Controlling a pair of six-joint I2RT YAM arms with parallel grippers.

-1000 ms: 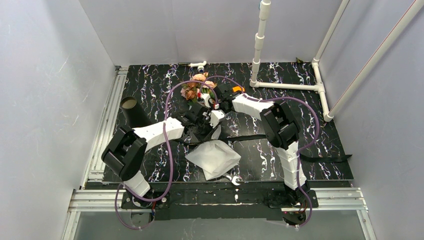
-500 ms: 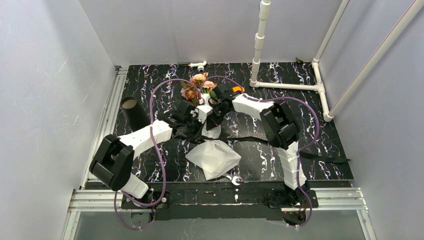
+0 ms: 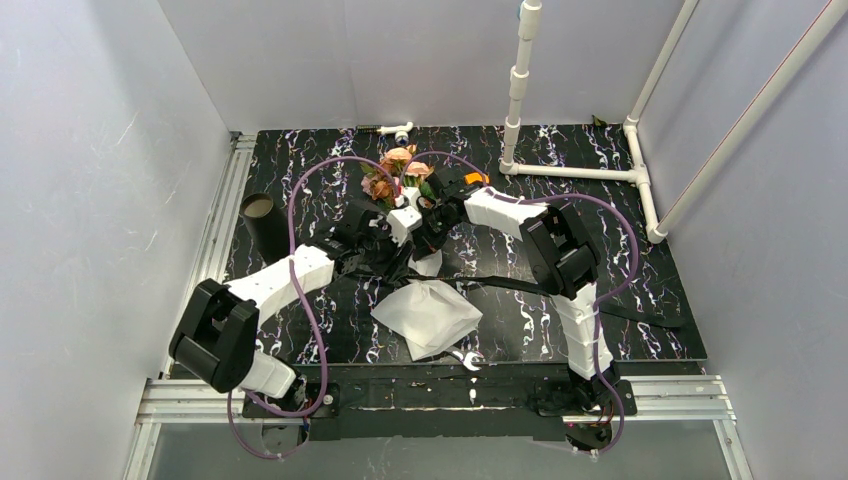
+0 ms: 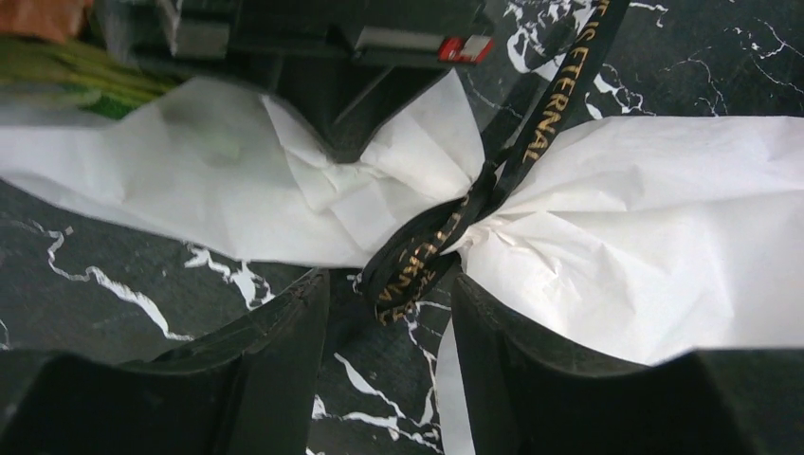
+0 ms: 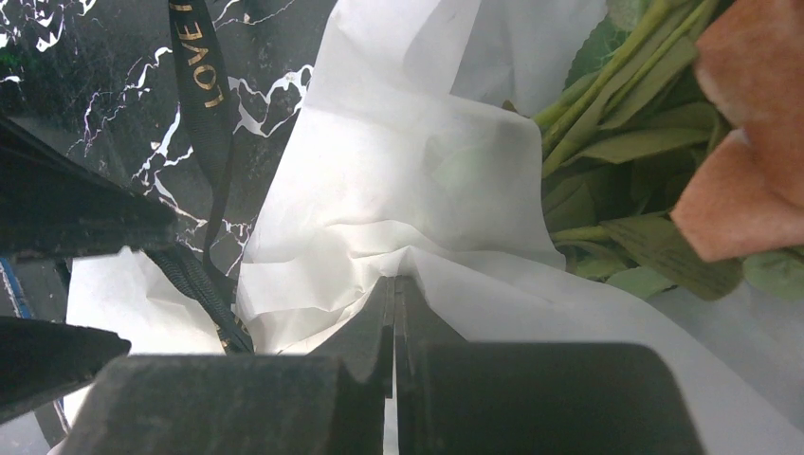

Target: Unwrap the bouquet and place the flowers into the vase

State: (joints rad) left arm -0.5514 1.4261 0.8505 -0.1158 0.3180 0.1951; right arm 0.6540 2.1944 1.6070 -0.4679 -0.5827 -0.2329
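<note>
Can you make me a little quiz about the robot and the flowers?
1. True or false: the black ribbon is tied around the white paper wrap.
2. Where is the vase?
A. inside the wrap
B. standing at the left side of the table, apart from the bouquet
C. on top of the white pipes
3. Fill in the blank: the right fingers are shut on the ____.

Key: 1 true. 2 B. 3 paper wrap.
</note>
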